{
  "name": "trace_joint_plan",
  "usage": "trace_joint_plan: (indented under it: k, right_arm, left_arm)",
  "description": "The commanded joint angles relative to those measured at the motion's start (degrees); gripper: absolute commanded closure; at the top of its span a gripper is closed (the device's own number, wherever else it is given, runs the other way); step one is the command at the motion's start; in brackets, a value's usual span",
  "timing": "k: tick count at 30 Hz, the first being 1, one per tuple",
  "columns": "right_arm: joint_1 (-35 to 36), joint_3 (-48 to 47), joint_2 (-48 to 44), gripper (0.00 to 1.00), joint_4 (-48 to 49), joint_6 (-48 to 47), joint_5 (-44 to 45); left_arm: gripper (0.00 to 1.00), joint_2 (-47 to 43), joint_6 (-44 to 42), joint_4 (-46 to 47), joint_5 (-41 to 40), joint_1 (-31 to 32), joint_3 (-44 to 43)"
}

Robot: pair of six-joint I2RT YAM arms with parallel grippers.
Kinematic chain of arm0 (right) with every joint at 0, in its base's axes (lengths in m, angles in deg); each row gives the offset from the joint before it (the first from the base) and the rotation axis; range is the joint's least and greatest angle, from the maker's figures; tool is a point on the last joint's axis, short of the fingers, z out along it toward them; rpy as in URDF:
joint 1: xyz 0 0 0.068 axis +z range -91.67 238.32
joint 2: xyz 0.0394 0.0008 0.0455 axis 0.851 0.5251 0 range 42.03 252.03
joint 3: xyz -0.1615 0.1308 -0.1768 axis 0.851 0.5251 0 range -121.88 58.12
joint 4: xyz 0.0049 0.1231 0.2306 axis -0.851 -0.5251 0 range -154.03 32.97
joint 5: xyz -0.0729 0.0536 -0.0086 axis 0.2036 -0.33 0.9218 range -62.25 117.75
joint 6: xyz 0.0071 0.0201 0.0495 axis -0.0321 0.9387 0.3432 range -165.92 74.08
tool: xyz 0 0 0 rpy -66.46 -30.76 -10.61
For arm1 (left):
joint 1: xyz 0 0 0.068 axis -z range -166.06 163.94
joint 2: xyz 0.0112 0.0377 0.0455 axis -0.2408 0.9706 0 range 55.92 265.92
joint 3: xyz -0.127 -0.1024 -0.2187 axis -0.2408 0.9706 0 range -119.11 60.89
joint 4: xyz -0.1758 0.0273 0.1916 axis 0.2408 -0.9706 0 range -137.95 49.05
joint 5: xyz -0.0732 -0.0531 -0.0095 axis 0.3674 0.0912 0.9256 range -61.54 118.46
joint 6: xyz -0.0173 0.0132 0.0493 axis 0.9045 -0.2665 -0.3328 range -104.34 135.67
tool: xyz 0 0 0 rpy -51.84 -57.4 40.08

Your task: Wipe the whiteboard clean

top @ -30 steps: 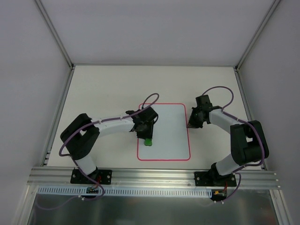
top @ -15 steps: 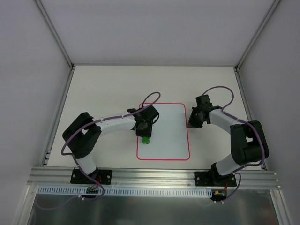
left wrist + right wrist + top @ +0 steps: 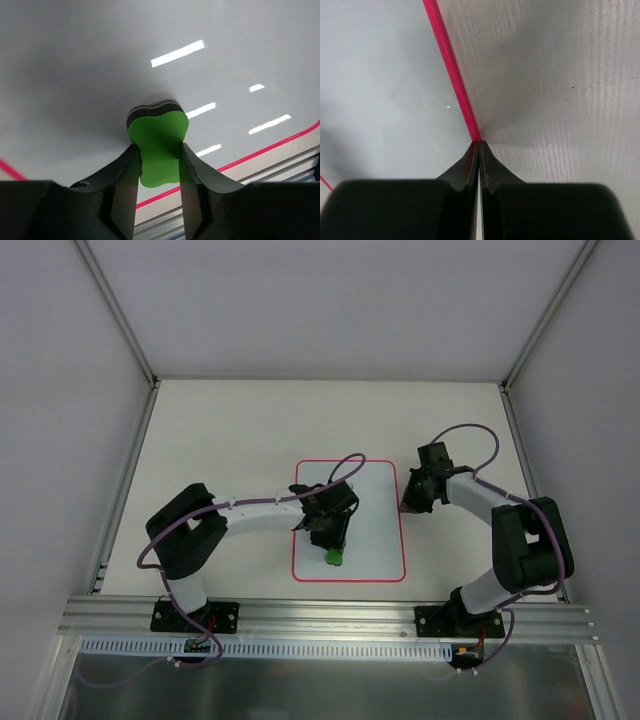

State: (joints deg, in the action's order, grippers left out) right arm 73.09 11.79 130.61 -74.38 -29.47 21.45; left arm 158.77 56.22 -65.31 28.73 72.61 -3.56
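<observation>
The whiteboard (image 3: 372, 502) lies flat mid-table, white with a thin red-pink border, and I see no marks on it. My left gripper (image 3: 333, 550) is shut on the small green eraser block (image 3: 334, 557) and presses it on the board's lower middle. The left wrist view shows the eraser (image 3: 159, 150) pinched between both fingers, its dark felt on the white surface (image 3: 100, 75). My right gripper (image 3: 406, 508) is shut and empty, its tip resting on the board's right border (image 3: 452, 70).
An aluminium rail (image 3: 330, 615) runs along the near table edge below the board. White walls with metal posts (image 3: 120, 310) enclose the table on three sides.
My left gripper has slid the eraser from the board's left edge rightward and toward the near edge. The board has not shifted. The right arm has not moved.
</observation>
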Motion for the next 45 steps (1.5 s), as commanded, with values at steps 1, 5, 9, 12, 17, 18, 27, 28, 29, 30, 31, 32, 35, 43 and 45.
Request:
trace_joint_plan:
  k: [1, 5, 9, 12, 17, 18, 27, 28, 29, 30, 31, 32, 35, 43, 45]
  right_arm:
    - [-0.3, 0.9, -0.2, 1.0, -1.6, -0.2, 3.4]
    - [-0.3, 0.7, -0.2, 1.0, -1.6, -0.4, 3.4]
    - [-0.3, 0.6, -0.1, 0.99, -1.6, -0.5, 3.3]
    - [-0.3, 0.4, 0.1, 0.99, -1.6, -0.6, 3.4]
    - [-0.3, 0.3, -1.5, 0.89, -2.8, -1.1, 2.6]
    - [-0.3, 0.1, -3.4, 0.86, -3.3, -1.3, 2.9]
    - [-0.3, -3.6, -20.4, 0.19, -12.3, -7.7, 9.9]
    - [-0.3, -3.8, -23.9, 0.15, -12.8, -8.4, 11.1]
    - [-0.3, -3.8, -26.0, 0.08, -13.7, -9.1, 11.6]
    - [-0.3, -3.7, -27.8, 0.04, -14.1, -10.4, 12.2]
    - [-0.4, -3.6, -29.8, 0.02, -14.6, -10.9, 12.7]
    - [-0.4, -3.7, -33.4, 0.01, -15.9, -11.5, 13.3]
    - [-0.3, -4.0, -40.6, 0.01, -18.5, -12.5, 13.5]
    - [-0.4, -6.0, -52.4, 0.01, -24.1, -14.4, 12.7]
    - [-0.3, -6.6, -53.5, 0.01, -24.6, -15.1, 13.2]
  left_arm:
    - [1.0, -1.9, 0.4, -8.2, -4.4, -6.8, 8.8]
    - [1.0, -6.6, -1.6, -8.2, -7.2, -14.5, 13.0]
    - [1.0, -9.4, -3.2, -8.3, -7.6, -18.2, 13.3]
    - [1.0, -11.4, -4.2, -8.4, -7.0, -19.8, 11.5]
    - [1.0, -15.0, -6.8, -8.4, -6.6, -25.8, 8.9]
    - [1.0, -15.6, -7.4, -8.4, -6.4, -27.3, 8.2]
    - [1.0, -15.1, -12.0, -8.3, -6.3, -44.0, 2.1]
    - [1.0, -12.7, -12.2, -8.2, -6.3, -46.6, 0.9]
    - [1.0, -11.3, -12.8, -8.3, -6.3, -47.8, -0.3]
    - [1.0, -10.0, -13.1, -8.3, -6.2, -48.8, -2.9]
    - [1.0, -7.4, -13.2, -8.3, -6.2, -50.5, -4.1]
    - [1.0, -6.2, -13.4, -8.2, -5.8, -51.2, -5.4]
    - [1.0, -1.1, -14.3, -8.2, -5.8, -52.8, -10.2]
    - [0.96, 6.7, -14.0, -8.2, -6.6, -53.8, -13.3]
    - [0.8, 5.8, -12.9, -8.3, -7.0, -54.1, -11.7]
